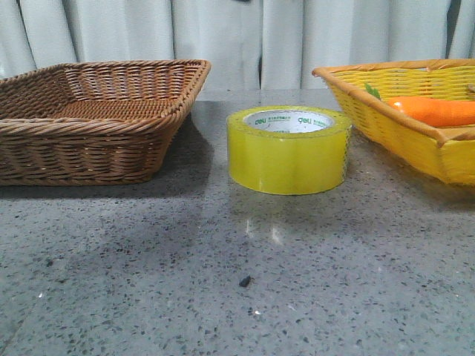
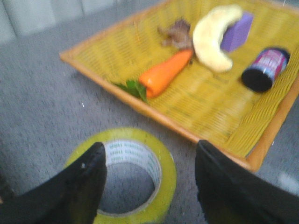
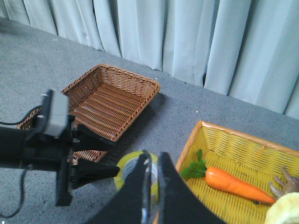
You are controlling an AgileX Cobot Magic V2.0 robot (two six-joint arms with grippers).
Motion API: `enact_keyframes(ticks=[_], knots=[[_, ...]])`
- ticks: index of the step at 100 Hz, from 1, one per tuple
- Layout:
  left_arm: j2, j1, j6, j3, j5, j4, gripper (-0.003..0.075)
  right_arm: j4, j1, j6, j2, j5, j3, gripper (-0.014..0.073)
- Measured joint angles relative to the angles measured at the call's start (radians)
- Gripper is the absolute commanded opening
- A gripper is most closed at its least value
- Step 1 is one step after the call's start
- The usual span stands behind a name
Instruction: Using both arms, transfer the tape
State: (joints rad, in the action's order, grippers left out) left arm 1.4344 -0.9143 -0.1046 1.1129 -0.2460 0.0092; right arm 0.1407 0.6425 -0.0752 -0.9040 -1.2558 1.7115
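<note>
The tape point(image 1: 288, 152), a wide yellow roll with a white core and green print, lies flat on the grey table between two baskets. In the left wrist view the tape point(image 2: 166, 177) lies below my left gripper point(image 2: 150, 147). Its jaws are partly open, one finger over the roll's hole and the other outside the rim. In the right wrist view my left gripper point(image 3: 114, 157) is open beside the tape point(image 3: 127, 168), and my right gripper point(image 3: 154, 156) hovers high above the roll, empty, its fingers nearly together. Neither gripper shows in the front view.
A brown wicker basket point(image 1: 111, 122) stands at the left. A yellow basket point(image 1: 386, 111) stands at the right, close to the tape. It holds an orange carrot point(image 2: 163, 74), a pale banana point(image 2: 212, 35), a purple block point(image 2: 238, 30) and a dark can point(image 2: 264, 70).
</note>
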Motion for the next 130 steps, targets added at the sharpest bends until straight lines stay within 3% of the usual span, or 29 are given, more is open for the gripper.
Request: enact_keyframes(ticks=[39, 90, 100, 123, 130], knots=[[0.225, -0.012, 0.118, 0.215, -0.248, -0.024, 0.0395, 0.002, 0.000, 0.000, 0.009, -0.023, -0.099, -0.0074], [0.393, -0.012, 0.158, 0.255, -0.256, -0.038, 0.0384, 0.002, 0.000, 0.002, 0.009, -0.015, -0.162, -0.0074], [0.397, -0.012, 0.160, 0.256, -0.248, -0.038, 0.0309, 0.002, 0.000, 0.002, 0.009, -0.015, -0.162, -0.0074], [0.403, -0.012, 0.157, 0.257, -0.240, -0.054, -0.0022, 0.002, 0.000, 0.002, 0.011, -0.008, -0.162, -0.0074], [0.401, -0.014, 0.157, 0.258, -0.242, -0.056, -0.0020, 0.002, 0.000, 0.002, 0.011, -0.006, -0.162, -0.0074]])
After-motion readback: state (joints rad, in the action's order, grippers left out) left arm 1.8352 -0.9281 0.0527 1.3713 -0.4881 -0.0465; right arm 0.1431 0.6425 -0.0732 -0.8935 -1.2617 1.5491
